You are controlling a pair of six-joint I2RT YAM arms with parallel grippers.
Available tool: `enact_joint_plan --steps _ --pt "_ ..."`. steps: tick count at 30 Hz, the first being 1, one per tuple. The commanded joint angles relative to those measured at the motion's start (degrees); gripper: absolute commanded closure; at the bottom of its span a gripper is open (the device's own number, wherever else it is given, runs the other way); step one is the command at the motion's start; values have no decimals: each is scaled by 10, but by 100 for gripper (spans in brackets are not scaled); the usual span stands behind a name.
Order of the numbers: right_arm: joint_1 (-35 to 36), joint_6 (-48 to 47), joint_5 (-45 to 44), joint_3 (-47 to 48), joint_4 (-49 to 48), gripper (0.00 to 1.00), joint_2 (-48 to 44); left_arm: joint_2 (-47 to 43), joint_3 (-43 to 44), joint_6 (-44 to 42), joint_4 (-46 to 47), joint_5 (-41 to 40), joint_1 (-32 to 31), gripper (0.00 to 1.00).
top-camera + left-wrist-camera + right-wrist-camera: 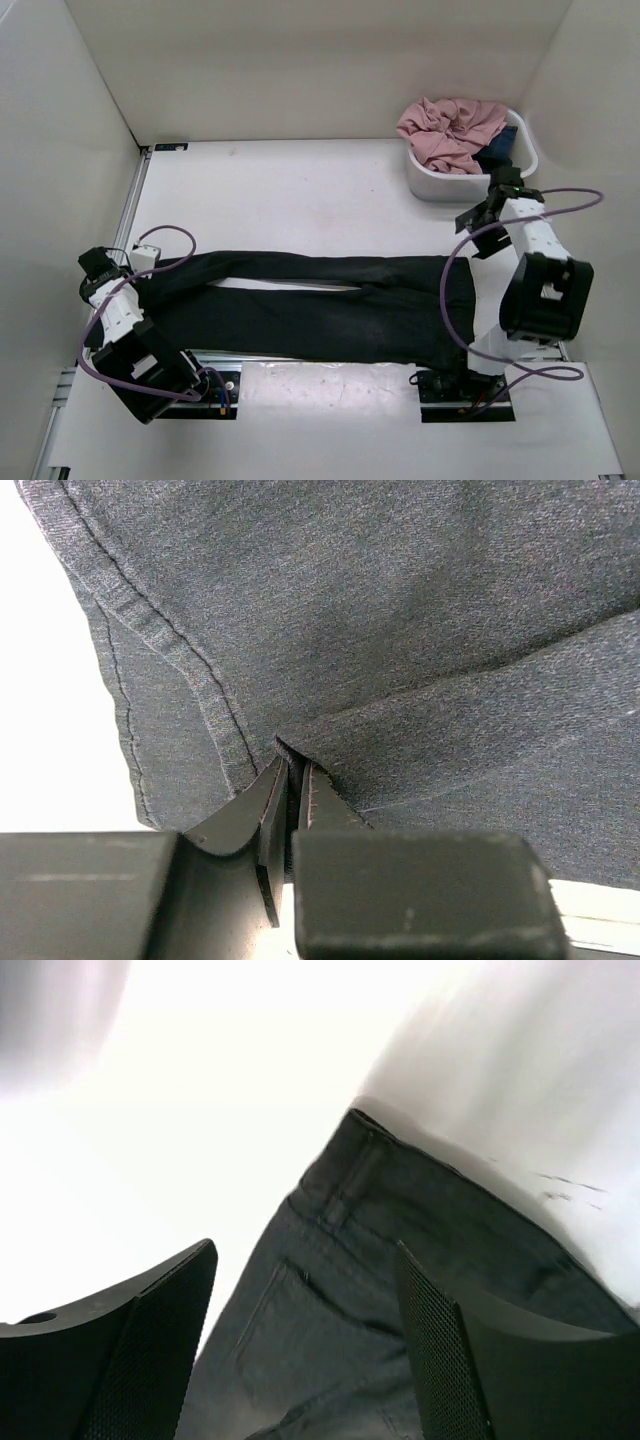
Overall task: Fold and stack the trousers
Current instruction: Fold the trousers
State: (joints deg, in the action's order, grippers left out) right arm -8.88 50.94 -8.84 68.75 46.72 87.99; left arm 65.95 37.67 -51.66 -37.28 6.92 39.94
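Note:
The black trousers (330, 305) lie flat across the table near the arm bases, waist at the right and leg ends at the left. My left gripper (143, 283) is at the leg ends. In the left wrist view it (290, 768) is shut on a fold of the cloth (420, 630) beside a stitched hem. My right gripper (476, 232) hangs open just beyond the waist's far right corner. In the right wrist view it (305, 1252) is open and empty, above the waistband and a back pocket (330, 1310).
A white tub (432, 185) stands at the back right, holding a pink garment (450, 130) and a small dark blue garment (498, 150). White walls enclose the table on three sides. Purple cables loop off both arms.

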Motion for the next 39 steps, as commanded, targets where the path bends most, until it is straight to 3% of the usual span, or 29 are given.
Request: enact_joint_plan --steps 1,13,16,17,20,21,22,30,34,38,39 --pt "19 -1 10 19 17 24 65 -4 17 -6 0 22 -3 86" --pt "38 13 1 -49 -43 24 186 1 28 4 0 17 -3 86" --pt "38 13 1 -49 -43 42 209 1 33 4 0 11 -3 86" --pt "38 13 1 -49 -43 58 217 7 33 4 0 11 -3 86" --pt "38 7 -5 -42 -43 81 222 13 46 4 0 11 -3 86" --pt "38 2 -10 -30 -34 94 222 13 51 9 0 11 -3 86" --pt "38 -7 -15 -21 -29 98 222 23 59 18 0 11 -3 86" --pt "38 -92 -70 103 29 100 170 102 245 63 -6 30 -3 86" --pt "38 -116 -70 49 -17 100 64 74 280 43 -24 35 -3 86" --pt "43 -131 -59 -73 -68 100 -91 10 222 -6 -40 -3 14 86" --pt "43 -124 -50 -138 -88 100 -118 -15 171 -17 -40 -11 21 86"
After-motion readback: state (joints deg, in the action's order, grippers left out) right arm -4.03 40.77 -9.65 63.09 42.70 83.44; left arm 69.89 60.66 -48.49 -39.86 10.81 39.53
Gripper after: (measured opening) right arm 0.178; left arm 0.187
